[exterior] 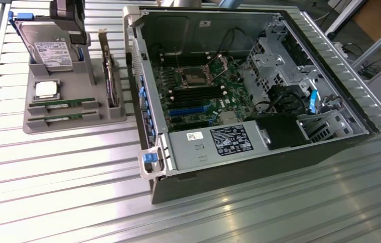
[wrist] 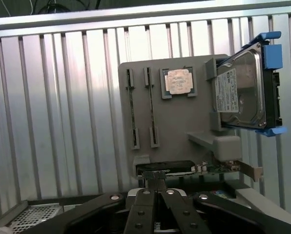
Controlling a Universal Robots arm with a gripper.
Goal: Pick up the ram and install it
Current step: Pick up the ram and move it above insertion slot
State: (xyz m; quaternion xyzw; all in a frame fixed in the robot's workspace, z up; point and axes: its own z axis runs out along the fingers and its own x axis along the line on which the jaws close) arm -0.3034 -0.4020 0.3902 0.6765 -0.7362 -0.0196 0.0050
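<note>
Ram in gray holder; jaws clenched, empty.
We see it lying in a slot beside a second stick, near the processor; the holder rests on the ribbed surface.

Taking twelve o'clock as straight ahead of the gripper, whose fingers are pressed together on nothing, a grey holder lies at twelve on the ribbed metal table. A ram stick and a second ram stick sit edge-up in its slots towards eleven, beside a silver processor. A blue-railed hard drive stands at two, and a bracketed card at three.
</note>
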